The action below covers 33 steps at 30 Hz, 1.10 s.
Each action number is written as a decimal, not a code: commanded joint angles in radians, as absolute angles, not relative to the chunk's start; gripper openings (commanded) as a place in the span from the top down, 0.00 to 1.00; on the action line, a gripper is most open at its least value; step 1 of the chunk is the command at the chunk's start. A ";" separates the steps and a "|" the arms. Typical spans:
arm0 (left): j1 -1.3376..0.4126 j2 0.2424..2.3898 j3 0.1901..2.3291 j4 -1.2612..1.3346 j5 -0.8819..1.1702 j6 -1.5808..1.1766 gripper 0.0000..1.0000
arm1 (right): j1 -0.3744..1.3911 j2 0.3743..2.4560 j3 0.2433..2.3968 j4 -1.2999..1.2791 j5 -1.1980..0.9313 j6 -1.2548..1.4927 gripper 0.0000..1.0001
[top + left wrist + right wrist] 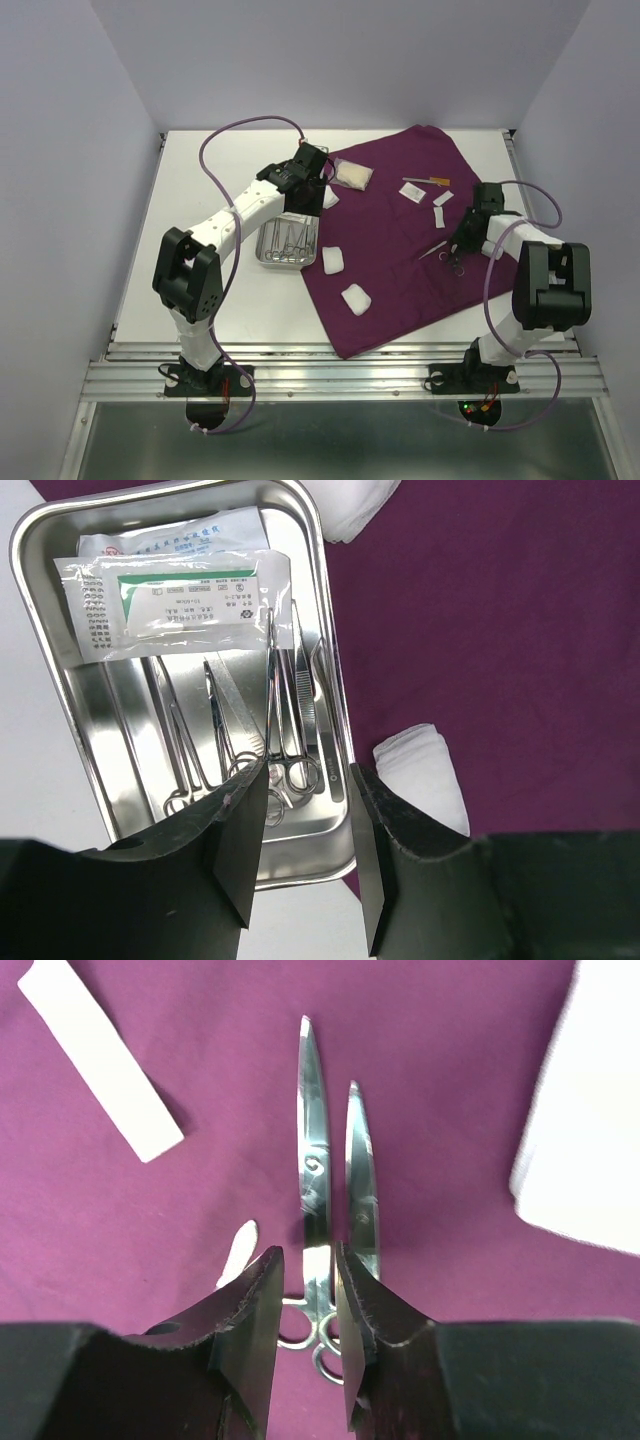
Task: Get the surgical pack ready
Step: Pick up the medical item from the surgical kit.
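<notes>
Since the right gripper [308, 1255] straddles one pair of scissors [318, 1160] at the shank just above the rings, fingers drawn nearly together w/ the steel between them (can't tell if they bite yet), the step looks like lifting the scissors off the purple cloth [450, 1040] for the tray [85, 720] at the cloth's left edge. Best: close squarely on the shank, lift straight so the blades don't swing, lay them lengthwise in the tray. The left gripper [308, 780] hangs over the tray's near end, spread, holding nothing. Count: 1 tray; 2 packets [170, 600] in it; approx. 3 ring-handled instruments [285, 730] plus a plain forceps [312, 695], overlap makes that unsure; 2 scissors; 4 gauze squares [332, 260]; 1 clear packet [352, 175] and 3 small white pieces [443, 198] on the cloth.
</notes>
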<state>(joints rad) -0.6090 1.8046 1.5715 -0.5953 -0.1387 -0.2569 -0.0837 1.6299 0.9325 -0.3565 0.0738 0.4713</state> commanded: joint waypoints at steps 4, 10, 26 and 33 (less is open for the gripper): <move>-0.615 1.787 1.589 -0.577 -0.101 -0.250 0.51 | -0.084 1.568 0.916 -0.376 0.150 0.489 0.66; -0.615 1.792 1.597 -0.589 -0.120 -0.245 0.51 | -0.084 1.600 0.902 -0.364 0.170 0.497 0.65; -0.621 1.805 1.605 -0.594 -0.123 -0.241 0.52 | -0.084 1.583 0.920 -0.347 0.146 0.497 0.66; -0.623 1.804 1.598 -0.589 -0.124 -0.239 0.52 | -0.084 1.560 0.931 -0.354 0.129 0.495 0.67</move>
<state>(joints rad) -0.6163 1.8053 1.5715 -0.5949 -0.1165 -0.2512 -0.0837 1.6032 0.9001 -0.3611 0.1329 0.4904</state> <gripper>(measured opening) 0.483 0.336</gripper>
